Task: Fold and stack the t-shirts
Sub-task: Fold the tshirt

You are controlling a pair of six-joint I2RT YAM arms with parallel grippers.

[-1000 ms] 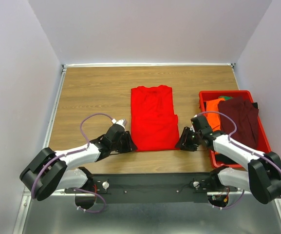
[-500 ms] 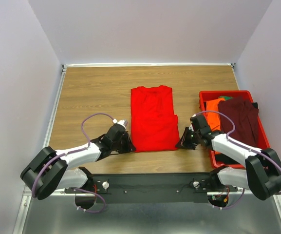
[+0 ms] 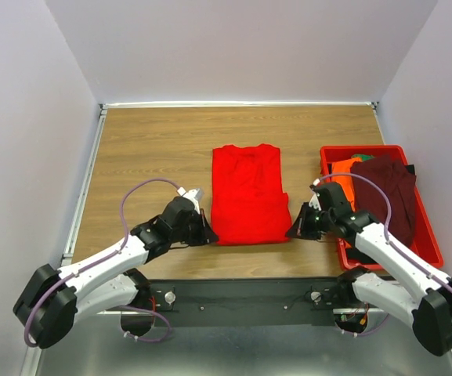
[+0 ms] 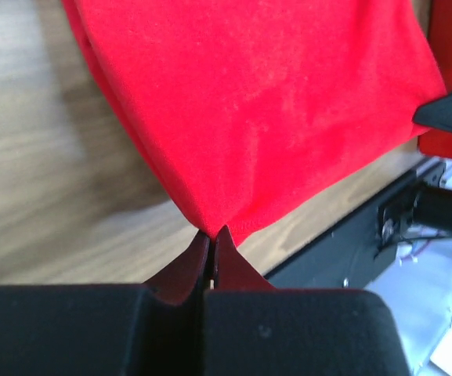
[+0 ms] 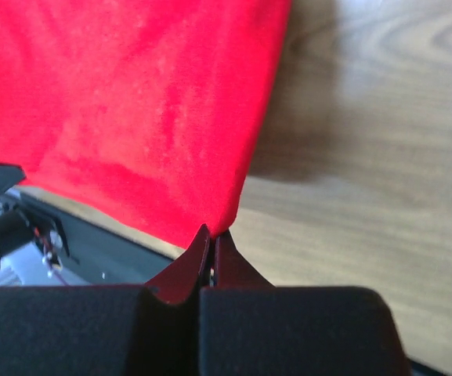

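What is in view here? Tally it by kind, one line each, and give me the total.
T-shirts: 4 (red t-shirt, orange t-shirt, maroon t-shirt, black t-shirt)
Plastic bin: 1
Grippers: 2 (left gripper, right gripper)
Total: 7
Not counted: a green scrap in the bin, too hidden to identify.

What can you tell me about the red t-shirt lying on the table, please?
The red t-shirt is soft bright red cloth, folded into a narrow panel with its collar at the far end. It lies on the wooden table; its two near corners are pinched by the shut left gripper and right gripper.
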